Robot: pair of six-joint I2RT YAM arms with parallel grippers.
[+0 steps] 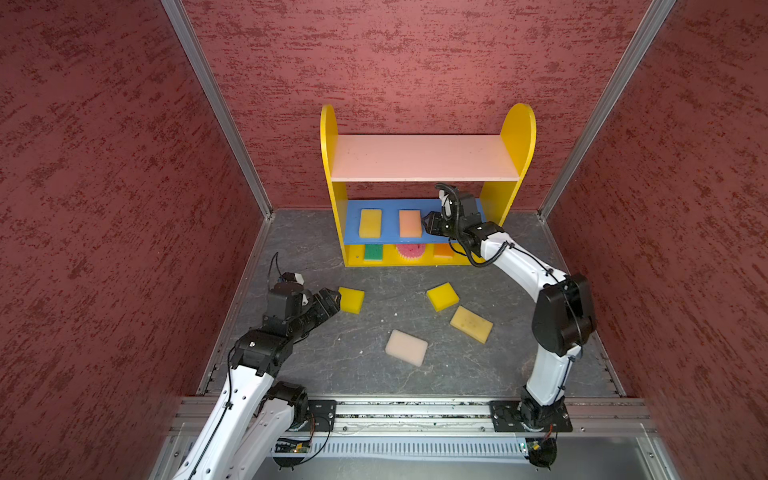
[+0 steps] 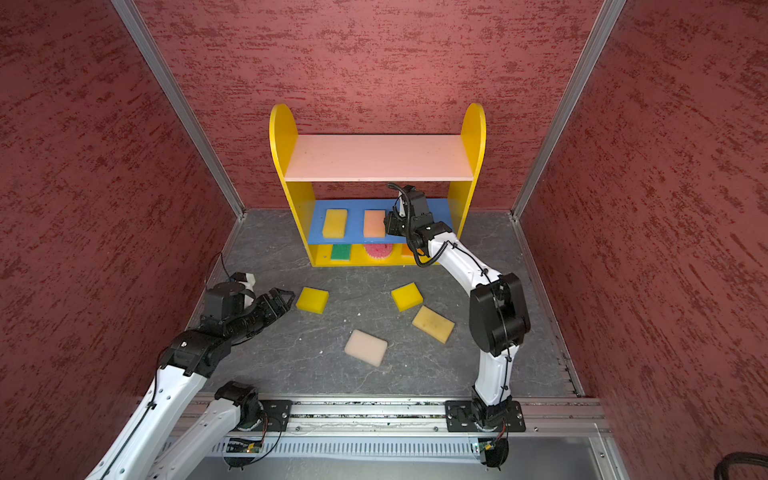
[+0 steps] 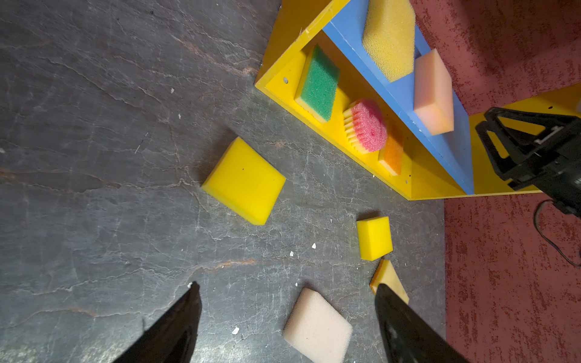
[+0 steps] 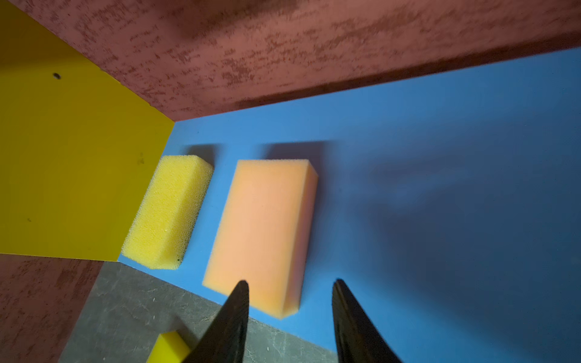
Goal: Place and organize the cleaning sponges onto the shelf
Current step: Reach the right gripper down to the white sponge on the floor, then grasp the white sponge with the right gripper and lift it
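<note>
On the blue middle board (image 1: 390, 208) of the shelf (image 1: 517, 137) you find two sponges lying flat and apart: a golden sponge (image 1: 370, 223) at the left and a peach sponge (image 1: 410, 223) at the centre. The right gripper (image 4: 290, 280) sits just beside the peach sponge, with its jaws partly open and nothing between them.

On the yellow bottom board (image 3: 421, 179), a green sponge (image 1: 373, 252), a round pink sponge (image 1: 410, 251) and an orange sponge (image 1: 442, 250) sit in a row.

Four more lie apart on the grey table (image 1: 332, 353): the left yellow sponge (image 1: 351, 300), right yellow sponge (image 1: 442, 296), tan sponge (image 1: 471, 324) and cream sponge (image 1: 406, 347). The left gripper (image 3: 286, 283) is well above the table, its jaws wide open and empty.
</note>
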